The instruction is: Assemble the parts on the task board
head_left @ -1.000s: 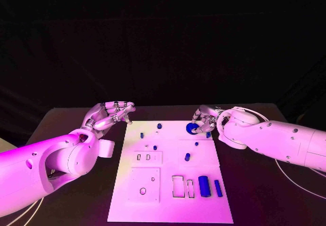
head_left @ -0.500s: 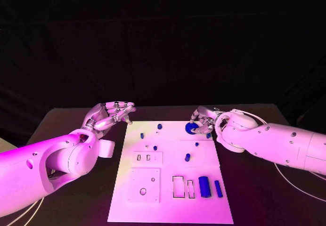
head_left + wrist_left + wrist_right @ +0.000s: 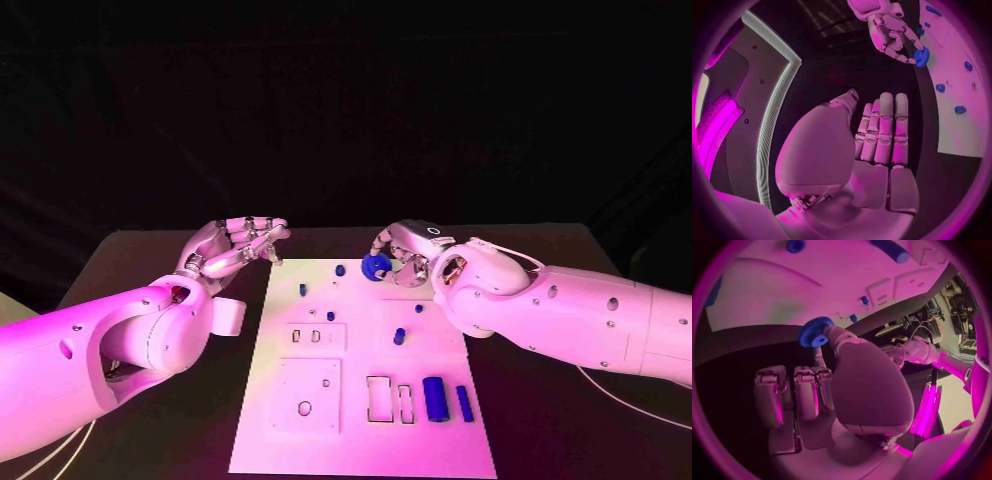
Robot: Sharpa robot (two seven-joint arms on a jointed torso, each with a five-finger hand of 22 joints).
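- Head view: the white task board (image 3: 364,400) lay lengthwise in the middle of the dark surface (image 3: 130,260), with bare dark strips along both of its long sides and beyond its far end.
- The left robot hand (image 3: 235,245) hung just off the board's far left corner, over the bare surface, with its fingers curled inward and nothing in them.
- The right robot hand (image 3: 401,255) was over the board's far edge, pinching a round blue gear (image 3: 375,267) at its fingertips, above the board rather than on it.
- Small blue pegs (image 3: 400,337) stood scattered over the far half of the board, apart from one another.
- Near the board's near right part, a thick blue cylinder (image 3: 434,399) and a thinner blue bar (image 3: 464,402) lay side by side, just beside open rectangular slots (image 3: 379,398).
- Left wrist view: the left robot hand (image 3: 879,135) showed its fingers lying side by side and close together, gripping nothing, with dark surface between it and the board (image 3: 957,75).
- The right robot hand (image 3: 891,31) appeared across from it, with the gear (image 3: 921,57) at its fingertips by the board's edge.
- Right wrist view: the gear (image 3: 815,332) looked toothed around its rim, with a hole in the middle, held between the thumb and a fingertip of the right robot hand (image 3: 817,390), close to the board's edge (image 3: 773,315).
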